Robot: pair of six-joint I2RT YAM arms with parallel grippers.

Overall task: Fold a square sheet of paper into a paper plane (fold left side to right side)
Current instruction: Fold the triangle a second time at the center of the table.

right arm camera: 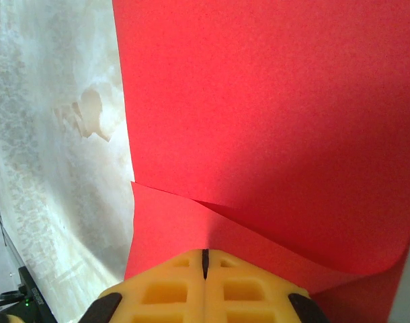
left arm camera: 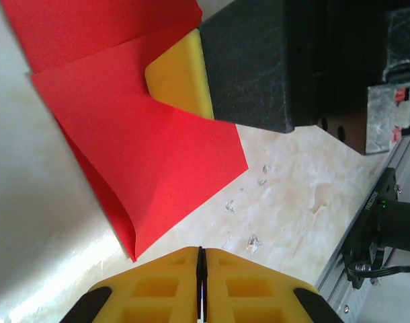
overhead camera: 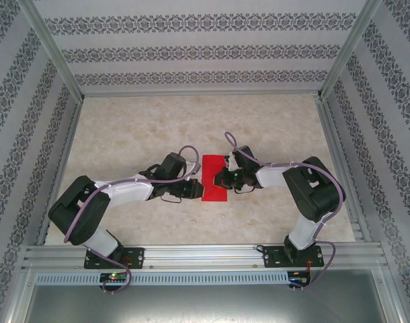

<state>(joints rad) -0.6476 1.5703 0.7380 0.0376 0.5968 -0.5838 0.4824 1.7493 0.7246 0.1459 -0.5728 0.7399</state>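
The square sheet of paper (overhead camera: 214, 178) lies folded into a narrow red strip in the middle of the table, between the two grippers. In the left wrist view the red sheet (left arm camera: 144, 134) shows overlapping flaps and a pointed corner near my fingers. My left gripper (left arm camera: 201, 254) is slightly open with nothing between its jaws, just off the sheet's near edge. My right gripper (right arm camera: 205, 254) is shut, its tips resting on the red paper (right arm camera: 272, 114) beside a raised flap. From the left wrist view, the right gripper's fingers (left arm camera: 181, 81) press on the sheet from the far side.
The marbled tabletop (overhead camera: 138, 128) extends behind and to both sides of the paper. Metal rails (overhead camera: 205, 254) run along the near edge, with patterned walls (overhead camera: 205, 50) around. Small scuffs (left arm camera: 252, 241) mark the surface near the left gripper.
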